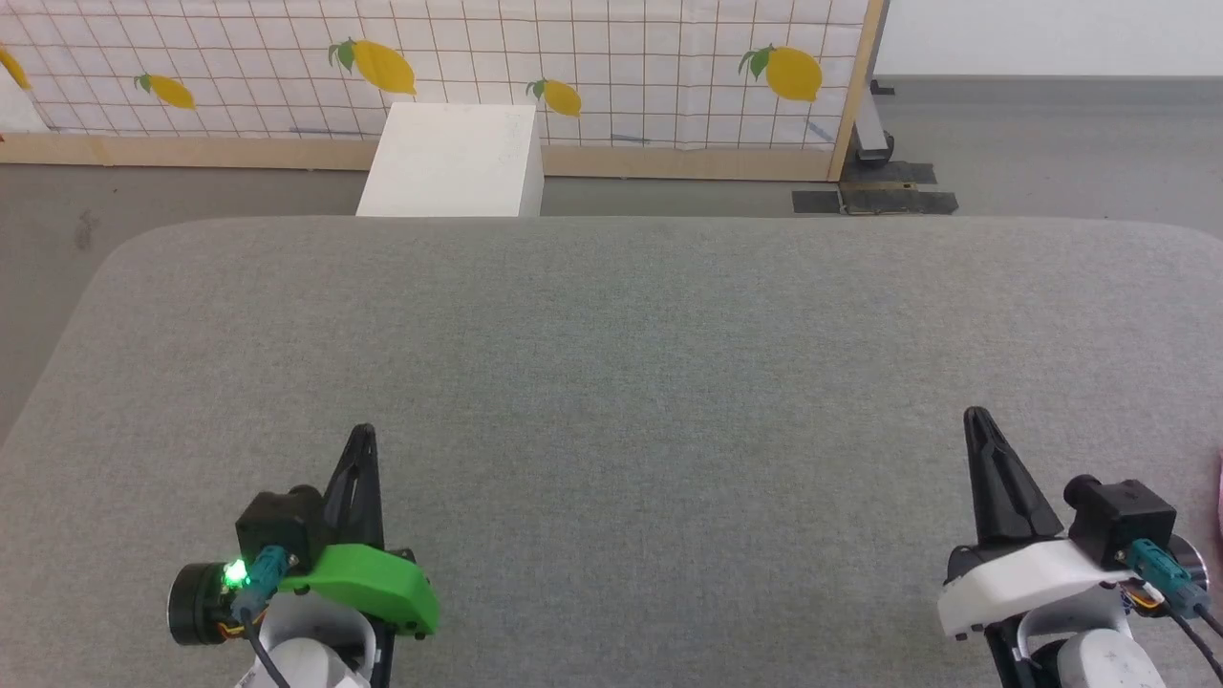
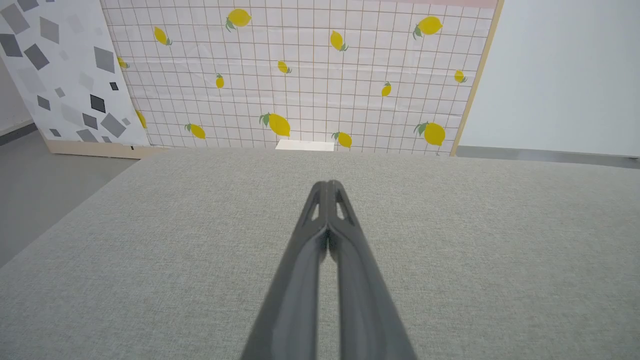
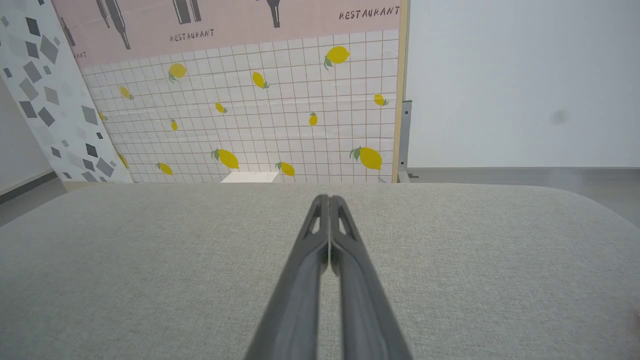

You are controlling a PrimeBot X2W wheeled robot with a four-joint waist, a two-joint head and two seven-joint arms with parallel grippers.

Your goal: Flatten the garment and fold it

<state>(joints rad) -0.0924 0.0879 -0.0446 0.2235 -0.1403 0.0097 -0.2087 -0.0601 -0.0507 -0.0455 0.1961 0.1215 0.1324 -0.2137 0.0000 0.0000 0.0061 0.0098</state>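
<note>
Both the left gripper (image 1: pixel 363 435) and right gripper (image 1: pixel 976 416) are pressed together, empty, above the grey desk (image 1: pixel 611 382). Right of the right gripper, a pink sliver of the garment (image 1: pixel 1220 497) (barely visible) edges the head view. The right wrist view reveals RESTAURANT lettering (image 3: pixel 369 12) far off.

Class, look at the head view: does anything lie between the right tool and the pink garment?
Nothing visible does. The garment shows as a pink sliver at the head view's right edge, and bare grey surface lies between it and the shut right tool.
</note>
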